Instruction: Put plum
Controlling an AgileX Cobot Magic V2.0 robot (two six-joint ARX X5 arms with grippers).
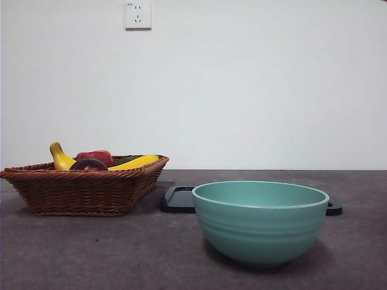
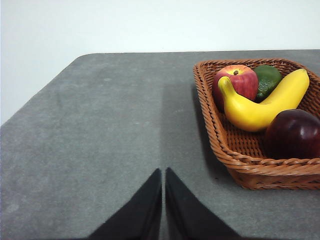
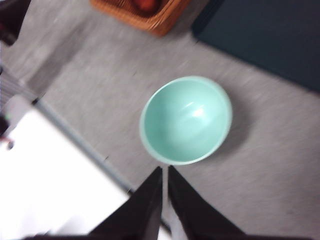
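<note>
While the left arm waits and the right arm is moving high up, these things sit on the tabletop (image 1: 91, 254), from left to right:

Basket: a brown woven basket (image 1: 78, 190) stands at the left, on the grey tabletop.
Banana: a yellow banana (image 2: 260, 107) lies across the middle of the basket, and its tip sticks up over the rim in the front view.
Plum: the plum (image 2: 295, 134) is dark purple-red and shiny. It lies inside the basket, at the front end, touching the banana.
Apple: a red apple (image 2: 237, 82) sits behind the banana, at the far end of the basket.
Green fruit: a dark green fruit (image 2: 268, 80) sits just beside the apple.
Tray: a flat black tray (image 1: 178, 199) lies behind the bowl, near the basket.
Bowl: a light green bowl (image 1: 260, 220) stands to the right of the basket, in front of the tray. Nothing is in it.
Left gripper: the left gripper (image 2: 163, 172) hangs over bare tabletop beside the basket. Its jaws are pressed together and hold nothing.
Right gripper: the right gripper (image 3: 165, 170) hangs high, short of the bowl. Its jaws are pressed together too. That picture is a bit blurry.
</note>
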